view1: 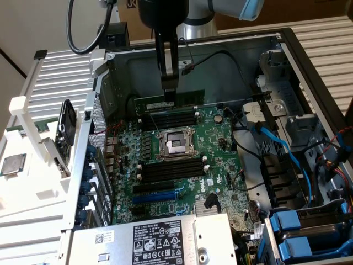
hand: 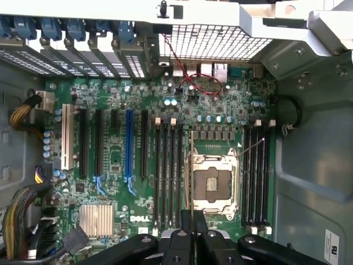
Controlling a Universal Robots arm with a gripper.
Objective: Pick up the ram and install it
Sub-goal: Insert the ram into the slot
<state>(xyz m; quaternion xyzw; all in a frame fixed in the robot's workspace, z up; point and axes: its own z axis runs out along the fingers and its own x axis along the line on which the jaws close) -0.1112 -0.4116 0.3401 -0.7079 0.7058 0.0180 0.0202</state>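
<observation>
The ram [view1: 149,102] is a long green stick standing on its long edge. My gripper [view1: 169,94] comes straight down from above and is shut on its middle. The stick hangs level at the far side of the black memory slots [view1: 170,118], which lie behind the processor socket [view1: 175,143]. I cannot tell whether it touches a slot. In the wrist view my gripper [hand: 193,220] points down at the board, and the ram [hand: 190,182] shows edge-on as a thin line. It runs between the socket [hand: 214,185] and one bank of slots [hand: 168,171]; the other bank [hand: 256,171] lies beyond the socket.
A second bank of slots [view1: 171,170] sits nearer than the socket. Blue and black cables [view1: 276,144] and a drive cage [view1: 309,232] crowd the exterior view's right. The power supply [view1: 160,243] is in front. A silver processor chip [view1: 12,164] rests on the white rack outside the case.
</observation>
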